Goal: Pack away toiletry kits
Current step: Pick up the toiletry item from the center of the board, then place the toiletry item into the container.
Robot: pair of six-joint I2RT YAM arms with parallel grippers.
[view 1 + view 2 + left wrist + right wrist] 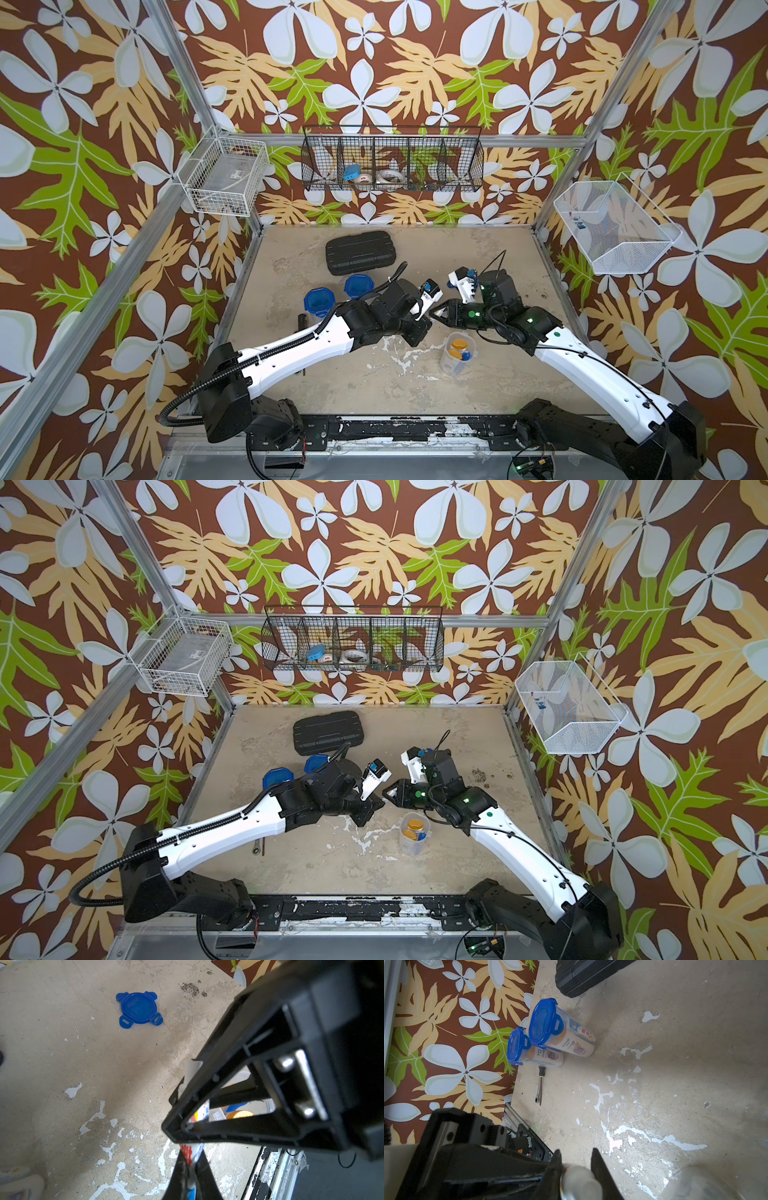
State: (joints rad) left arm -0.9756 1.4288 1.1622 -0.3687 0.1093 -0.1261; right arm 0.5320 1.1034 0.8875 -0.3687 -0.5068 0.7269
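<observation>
Handover mid-table, folks: left gripper [192,1164] is clamped tight on the toothpaste tube [190,1154]. The right gripper [576,1159] has its jaws narrow round the tube's white end, both fingers looking pressed vs. its sides. So both arms seem to have it at once, up off the table and near the open tumbler [451,366], a bit toward the back from it.

Progress check: approx. two thirds home, I'd say. Two closed tumblers [544,1022] stand upright side by side, not quite touching, near the table's left edge. Blue lids are clipped on, w/ bottles & a tube showing thru the clear walls. Those look done. The open one sits front-centre w/ orange-capped bottles [459,345] inside and a blue bit beside them. That's prob. a toothbrush, too small to be sure. The loose lid [138,1009] lies flat on bare table, well apart from its tumbler, four clips splayed out.

Left to do, by my read: get the tube into that tumbler, then fetch the lid & snap it on.

Tube itself is slim and white, w/ red & blue print along the body and a rounded end in the right gripper. It reads as soft, so a hard squeeze could dent it. Black case [359,252] sits closed at the back, not part of this.
</observation>
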